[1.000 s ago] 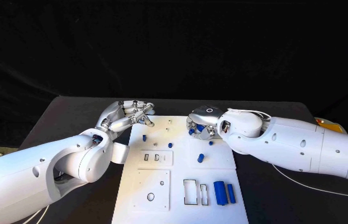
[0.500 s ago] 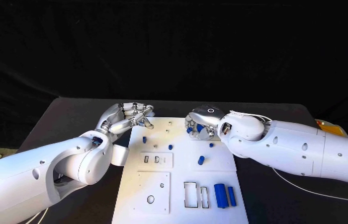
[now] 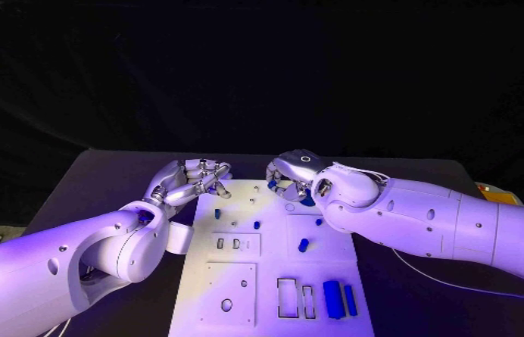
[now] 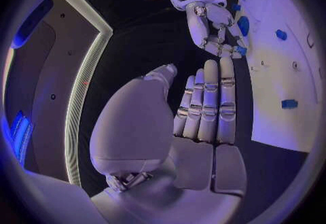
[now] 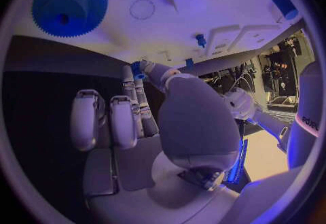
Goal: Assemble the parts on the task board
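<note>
The white task board (image 3: 328, 273) lies in the middle of the table. My right hand (image 3: 293, 178) hovers over its far edge and pinches a small blue piece (image 5: 138, 68) between thumb and fingertip. A blue gear (image 5: 70, 2) lies flat on the board just beside that hand, also visible as a blue patch (image 3: 309, 199) under my wrist. My left hand (image 3: 197, 179) is at the board's far left corner, fingers side by side (image 4: 207, 101) and holding nothing. Small blue pegs (image 3: 257, 223) stand on the board, and a short blue piece (image 3: 303, 244) lies mid-board.
Two long blue bars (image 3: 338, 299) lie at the board's near right, next to two rectangular slots (image 3: 293, 297). A plate with an oval hole (image 3: 227, 304) is at the near left. An orange object (image 3: 497, 193) sits at the table's right edge.
My right hand has moved left and toward the far edge of the board, carrying the small blue piece. The left hand has barely moved. The camera shifted slightly.
</note>
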